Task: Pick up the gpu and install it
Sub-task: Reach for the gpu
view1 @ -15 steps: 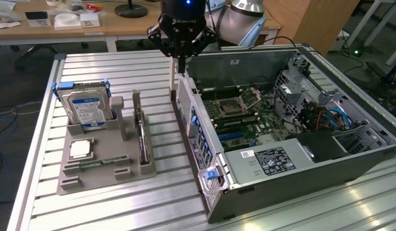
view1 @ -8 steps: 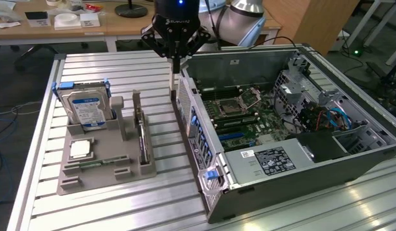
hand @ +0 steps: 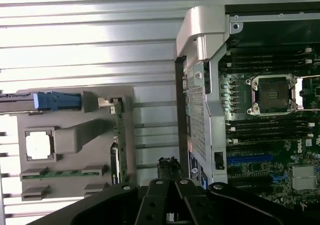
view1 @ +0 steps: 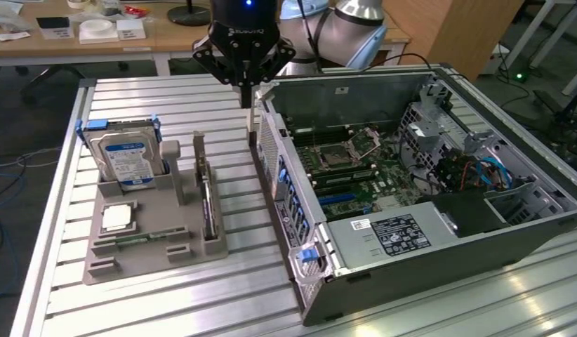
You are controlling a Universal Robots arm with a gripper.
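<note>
The gripper hangs in the upper middle of the exterior view, fingers clenched tight w/ nothing btwn them. Its tips are just beside the back corner of the open PC case and above the slatted table. The gpu isn't picked up: it stands on edge in the slot along the right side of the grey tray, left of centre in the exterior view, well apart from the gripper. Risks, as a judgement: going down shut, the tips would prob. jab the card's top edge or the tray instead of straddling it. The card is thin, upright and tight against the tray's supports, so an off-centre pinch could tilt it, jam it in the slot or drag the tray along. A grip over the fan face or components could do damage. The case rim is so near the tips that a sideways move at this height could clip it. Inside, the mobo is crowded w/ cables close by, so a slightly skewed card may miss its slot. Writing: the gripper body carries lettering that looks like "ROBOTIQ". The hard drive has a blue-white label and the PSU label is pale w/ black print, both too small to read.
</note>
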